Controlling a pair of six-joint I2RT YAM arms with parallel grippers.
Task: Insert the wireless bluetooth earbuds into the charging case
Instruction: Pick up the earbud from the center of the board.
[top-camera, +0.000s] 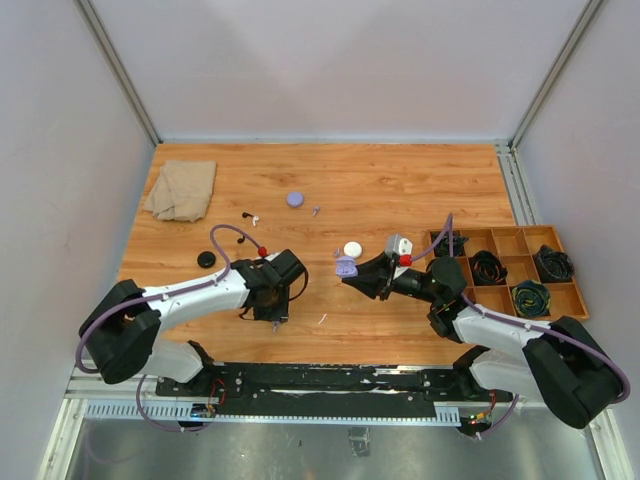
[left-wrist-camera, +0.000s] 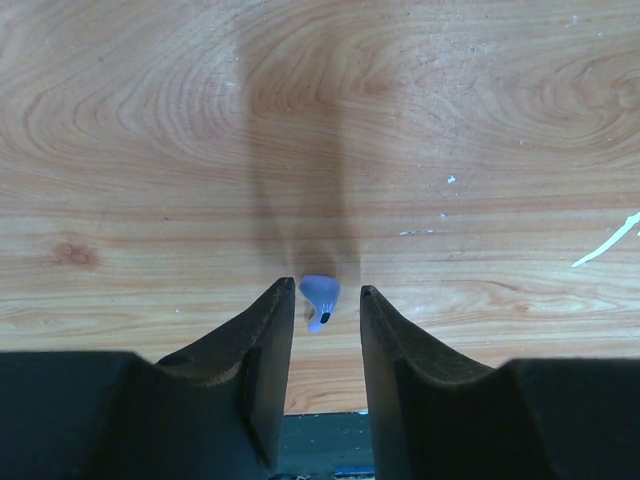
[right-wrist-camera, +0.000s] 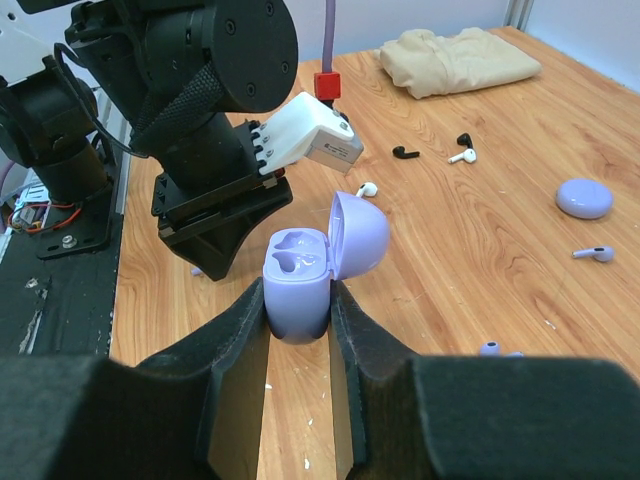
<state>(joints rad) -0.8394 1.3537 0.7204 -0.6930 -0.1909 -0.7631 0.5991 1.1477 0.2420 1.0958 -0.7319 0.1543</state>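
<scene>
A pale purple earbud (left-wrist-camera: 321, 297) lies on the wooden table between the fingertips of my left gripper (left-wrist-camera: 325, 290). The jaws stand close on either side of it, with a narrow gap still showing, so the gripper is open. In the top view this gripper (top-camera: 274, 316) points down at the table and the earbud shows just below its fingertips. My right gripper (right-wrist-camera: 299, 300) is shut on the purple charging case (right-wrist-camera: 298, 280). The case's lid (right-wrist-camera: 358, 235) is flipped open and both sockets are empty. It is held just right of the left arm (top-camera: 346, 266).
More earbuds lie farther back: black (right-wrist-camera: 405, 153), white (right-wrist-camera: 462, 156), white (right-wrist-camera: 367, 188), purple (right-wrist-camera: 593, 254). A closed purple case (top-camera: 295, 199), a white case (top-camera: 353, 249) and a black case (top-camera: 206, 259) sit around. There is a cloth (top-camera: 182, 189) back left and a wooden cable tray (top-camera: 520, 270) on the right.
</scene>
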